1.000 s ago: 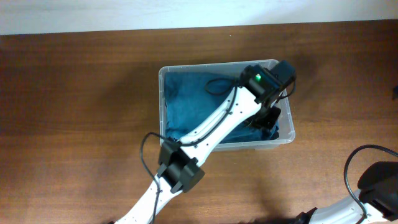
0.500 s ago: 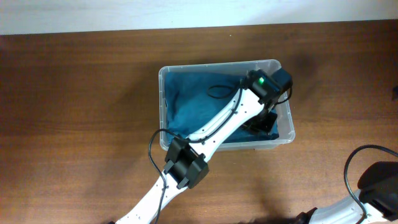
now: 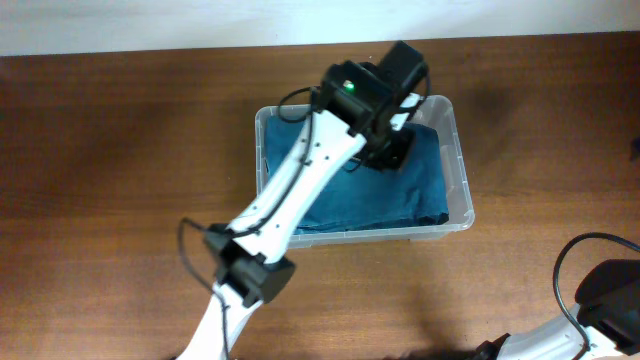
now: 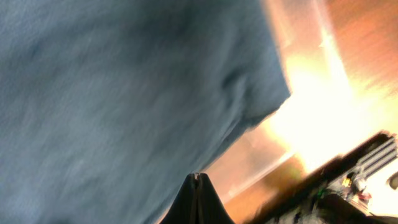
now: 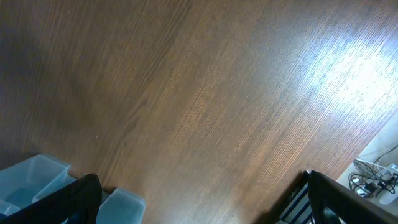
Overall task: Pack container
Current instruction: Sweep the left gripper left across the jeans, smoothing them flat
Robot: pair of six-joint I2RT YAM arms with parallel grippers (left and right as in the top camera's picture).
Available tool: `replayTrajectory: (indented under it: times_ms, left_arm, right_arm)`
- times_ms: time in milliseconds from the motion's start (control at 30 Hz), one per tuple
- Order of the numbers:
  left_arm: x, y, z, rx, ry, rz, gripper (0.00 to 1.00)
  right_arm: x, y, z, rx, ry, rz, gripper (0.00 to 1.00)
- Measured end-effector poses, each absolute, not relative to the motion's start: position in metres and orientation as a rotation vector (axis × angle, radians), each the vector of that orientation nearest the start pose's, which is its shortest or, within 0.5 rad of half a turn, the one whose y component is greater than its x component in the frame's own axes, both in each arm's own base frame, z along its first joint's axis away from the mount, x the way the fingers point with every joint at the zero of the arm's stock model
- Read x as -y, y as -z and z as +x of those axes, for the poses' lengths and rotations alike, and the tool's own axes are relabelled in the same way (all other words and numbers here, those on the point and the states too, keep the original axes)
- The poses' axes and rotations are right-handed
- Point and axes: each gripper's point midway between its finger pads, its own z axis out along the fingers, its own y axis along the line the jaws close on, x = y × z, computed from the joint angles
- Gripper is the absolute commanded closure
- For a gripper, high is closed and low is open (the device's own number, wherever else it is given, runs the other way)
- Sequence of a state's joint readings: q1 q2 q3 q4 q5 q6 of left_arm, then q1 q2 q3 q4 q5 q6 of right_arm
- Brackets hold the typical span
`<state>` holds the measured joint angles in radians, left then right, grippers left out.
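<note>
The left claw (image 4: 196, 186), pinched together, has swung from the container's (image 3: 461, 170) right end to its far side. The blue cloth (image 3: 400, 190) now lies flatter, seemingly packed. The right claw (image 5: 202, 199) stays spread apart.

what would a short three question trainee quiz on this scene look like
1. True or false: the blue cloth lies inside the container.
2. The left fingers are: A) wide open B) shut C) holding a cup.
3. What does the container sit on?
Key: 1 true; 2 B; 3 the wooden table.
</note>
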<state>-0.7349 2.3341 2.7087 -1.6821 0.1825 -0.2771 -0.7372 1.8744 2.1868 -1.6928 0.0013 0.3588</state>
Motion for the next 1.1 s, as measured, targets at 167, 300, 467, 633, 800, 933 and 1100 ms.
replayTrajectory:
  times_ms: [167,300,467,633,800,933,1100]
  left_arm:
    - [0.289,-0.184,0.305,-3.076,0.239,0.677,0.99]
    - [0.256,-0.141,0.289,-3.245,0.055,0.654,0.99]
    - [0.237,-0.101,0.291,-3.31,-0.008,0.601,0.99]
    - [0.232,-0.079,0.291,-3.318,0.028,0.566,0.99]
    - [0.23,-0.079,0.289,-3.312,0.039,0.562,0.99]
    - [0.227,-0.083,0.286,-3.327,0.012,0.564,0.99]
    - [0.214,-0.097,0.282,-3.347,-0.083,0.564,0.99]
  right_arm:
    - [0.242,-0.256,0.266,-2.521,0.055,1.54,0.02]
    - [0.242,-0.256,0.266,-2.521,0.055,1.54,0.02]
    - [0.242,-0.256,0.266,-2.522,0.055,1.539,0.01]
    - [0.242,-0.256,0.266,-2.522,0.055,1.539,0.02]
    - [0.242,-0.256,0.266,-2.521,0.055,1.54,0.01]
    - [0.242,-0.256,0.266,-2.522,0.055,1.539,0.02]
    - [0.242,-0.256,0.266,-2.522,0.055,1.539,0.02]
